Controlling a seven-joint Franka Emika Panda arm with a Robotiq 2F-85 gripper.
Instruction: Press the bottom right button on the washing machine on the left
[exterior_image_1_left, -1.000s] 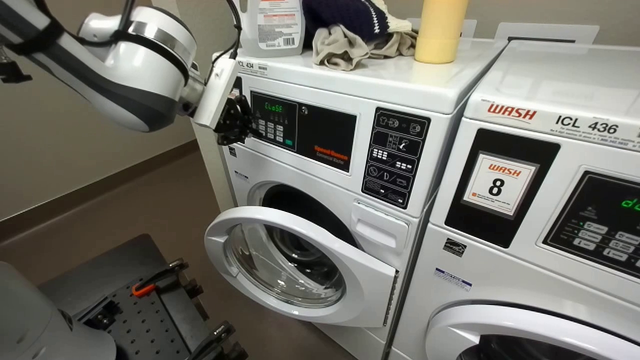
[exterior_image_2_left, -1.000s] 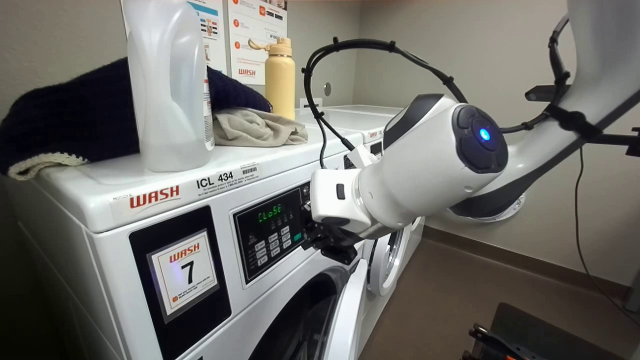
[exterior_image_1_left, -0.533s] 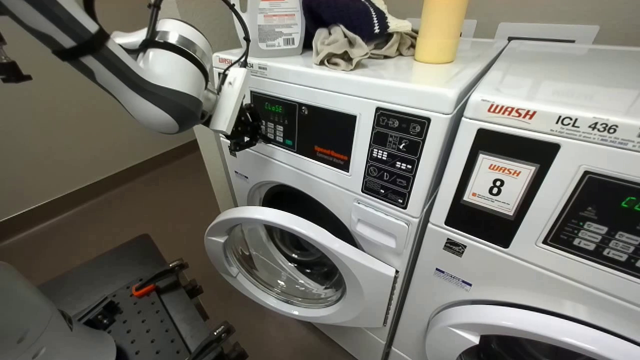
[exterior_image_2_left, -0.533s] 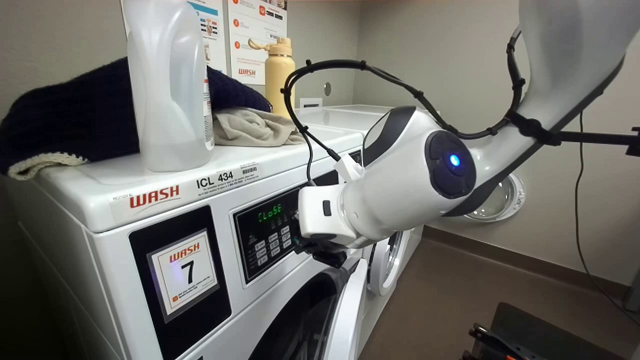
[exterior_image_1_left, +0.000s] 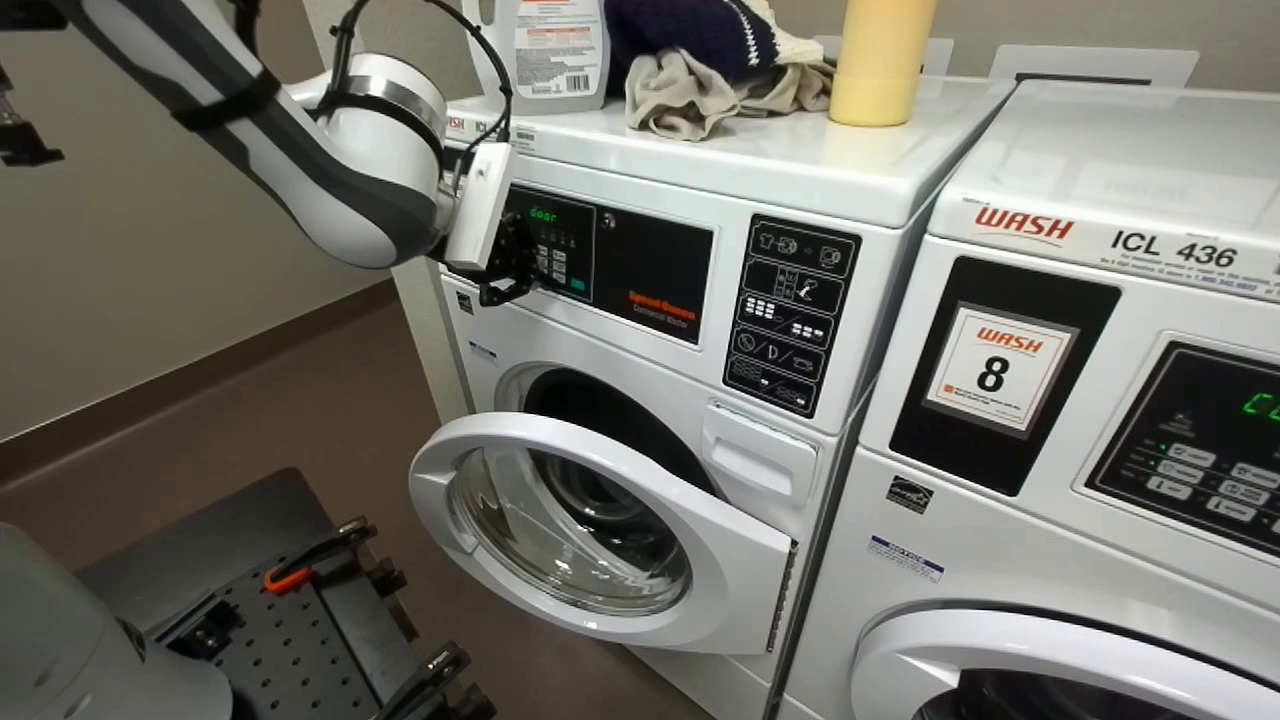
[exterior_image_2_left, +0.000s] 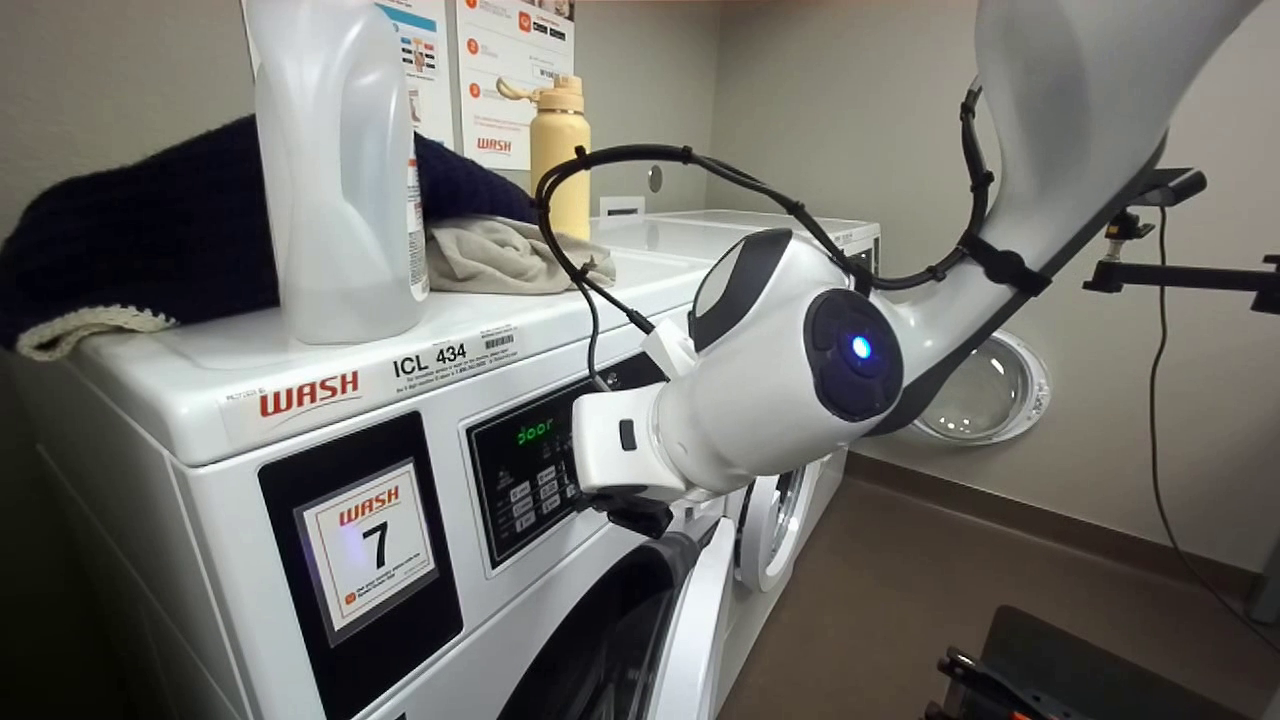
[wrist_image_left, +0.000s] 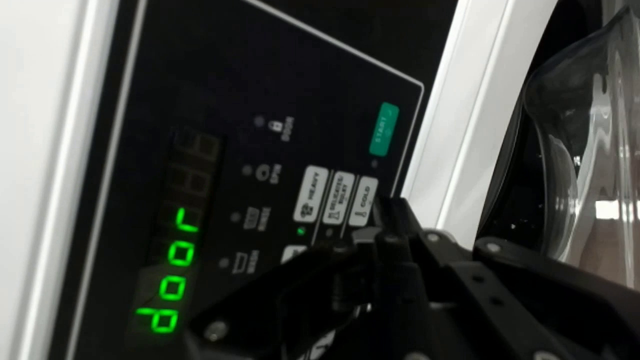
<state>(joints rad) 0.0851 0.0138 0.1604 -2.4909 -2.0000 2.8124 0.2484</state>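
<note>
The left washing machine (exterior_image_1_left: 670, 370) has its round glass door (exterior_image_1_left: 580, 560) swung open; it also shows in an exterior view (exterior_image_2_left: 230, 520). Its dark control panel (wrist_image_left: 240, 65) reads "door" in green. In the wrist view the panel stands turned, with the green START button (wrist_image_left: 384, 129) at upper right and the white COLD button (wrist_image_left: 363, 200) below it. My gripper (wrist_image_left: 392, 202) is shut and empty, its tips beside the lower edge of COLD. Contact with the panel cannot be told. In the exterior views the gripper (exterior_image_1_left: 525, 275) is at the keypad, partly hidden behind the wrist (exterior_image_2_left: 640, 515).
The neighbouring washer marked ICL 436 (exterior_image_1_left: 1010, 520) stands to the right. On the left washer's top are a detergent jug (exterior_image_2_left: 340, 200), dark knitwear (exterior_image_2_left: 150, 220), a beige cloth (exterior_image_2_left: 510, 255) and a yellow bottle (exterior_image_2_left: 560, 150). The open door juts out below the gripper.
My arm has moved along and towards the keypad, rightward and slightly down in an exterior view. The display has changed from "CLOSE" to "door". The washer door has not moved.
</note>
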